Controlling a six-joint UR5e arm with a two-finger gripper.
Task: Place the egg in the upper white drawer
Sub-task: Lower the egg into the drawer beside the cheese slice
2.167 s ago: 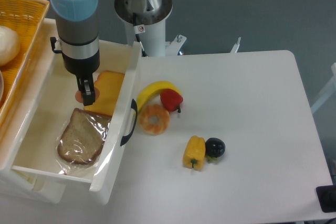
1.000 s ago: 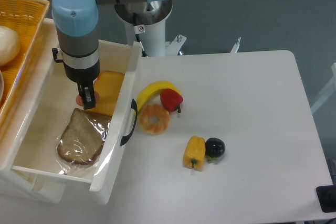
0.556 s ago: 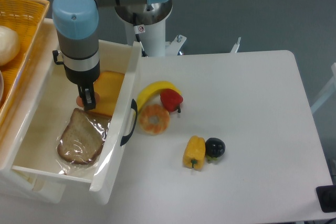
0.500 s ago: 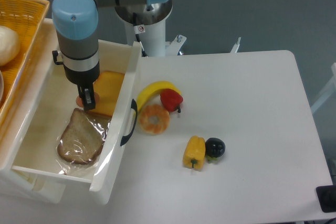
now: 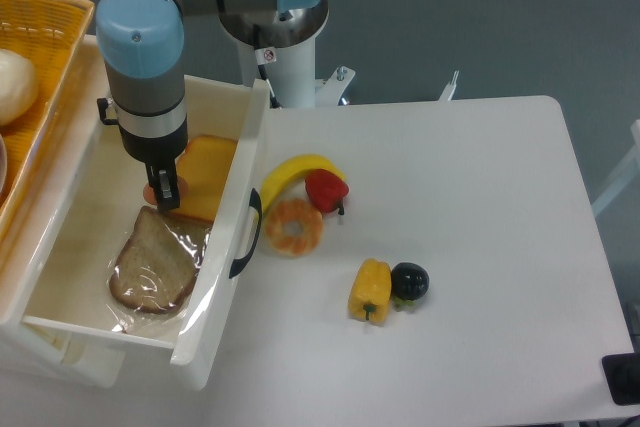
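The two-finger gripper (image 5: pixel 165 193) hangs inside the large deep white plastic drawer (image 5: pixel 85 177), its dark fingers (image 5: pixel 166 187) pinching the small pinkish-tan oval egg (image 5: pixel 151 192), which shows on both sides of the fingers. The egg sits low in the drawer's middle, between the orange cheese-like slab (image 5: pixel 208 175) toward the handle wall and the bare floor along the far wall, just above the wrapped slice of brown bread (image 5: pixel 152 264) near the drawer's front corner. Whether the egg touches the drawer floor cannot be told from this view. Judged progress: transport is done and the egg is within the drawer's walls; release and withdrawal of the arm remain. On the white table (image 5: pixel 470 247), outside the drawer's dark curved handle (image 5: pixel 247 234), lie a yellow banana (image 5: pixel 290 173), a red pepper (image 5: pixel 326 190), a ridged orange doughnut (image 5: pixel 293 227), a yellow pepper (image 5: pixel 369 289) and a dark round fruit (image 5: pixel 409 281). A yellow woven basket (image 5: pixel 35 67) holding a white bun (image 5: pixel 15 82) stands at the table's far left edge.
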